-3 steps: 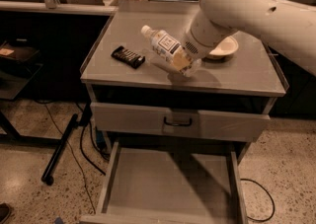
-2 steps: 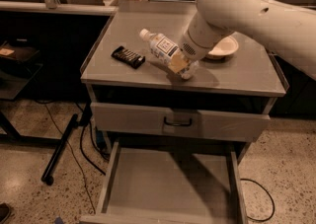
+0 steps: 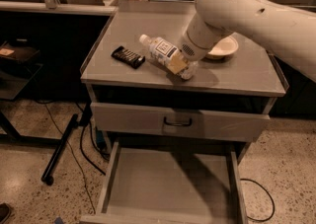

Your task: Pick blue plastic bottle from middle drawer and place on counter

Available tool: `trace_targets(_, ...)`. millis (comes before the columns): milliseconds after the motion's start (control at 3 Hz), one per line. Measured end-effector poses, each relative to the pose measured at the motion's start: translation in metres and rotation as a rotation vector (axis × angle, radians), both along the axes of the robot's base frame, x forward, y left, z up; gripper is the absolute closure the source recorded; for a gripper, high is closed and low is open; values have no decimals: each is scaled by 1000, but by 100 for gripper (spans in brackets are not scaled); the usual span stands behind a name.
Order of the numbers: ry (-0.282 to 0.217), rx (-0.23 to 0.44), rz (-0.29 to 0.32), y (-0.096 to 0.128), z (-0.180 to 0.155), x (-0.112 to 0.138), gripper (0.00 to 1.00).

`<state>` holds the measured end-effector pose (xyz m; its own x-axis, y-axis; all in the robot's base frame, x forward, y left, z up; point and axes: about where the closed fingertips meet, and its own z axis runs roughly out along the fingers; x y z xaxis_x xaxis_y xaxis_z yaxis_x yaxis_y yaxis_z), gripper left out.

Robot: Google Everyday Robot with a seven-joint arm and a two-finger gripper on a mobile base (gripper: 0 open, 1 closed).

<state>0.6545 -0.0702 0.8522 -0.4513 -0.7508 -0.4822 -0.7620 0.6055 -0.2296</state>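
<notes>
The blue plastic bottle (image 3: 163, 53), clear with a white cap and a white label, lies tilted over the counter (image 3: 123, 25), cap pointing to the back left. My gripper (image 3: 180, 66) reaches down from the big white arm (image 3: 237, 6) and is opening at the bottle's lower end. That end is at or just above the counter top near its front middle. The middle drawer (image 3: 168, 178) stands pulled open below, with its grey floor bare.
A black rectangular bar (image 3: 128, 56) lies on the counter left of the bottle. A pale shallow dish (image 3: 223, 47) sits behind the arm on the right. The upper drawer front (image 3: 177, 122) with its dark handle is shut. Cables and a black stand leg (image 3: 61, 149) lie on the floor at left.
The gripper and bottle have sunk a little toward the counter top; the cap end is lower than before. Nothing else has moved.
</notes>
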Motion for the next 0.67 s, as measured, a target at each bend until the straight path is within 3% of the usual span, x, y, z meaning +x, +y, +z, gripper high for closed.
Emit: trace_targets(667,0,0,0,0,0,0,40)
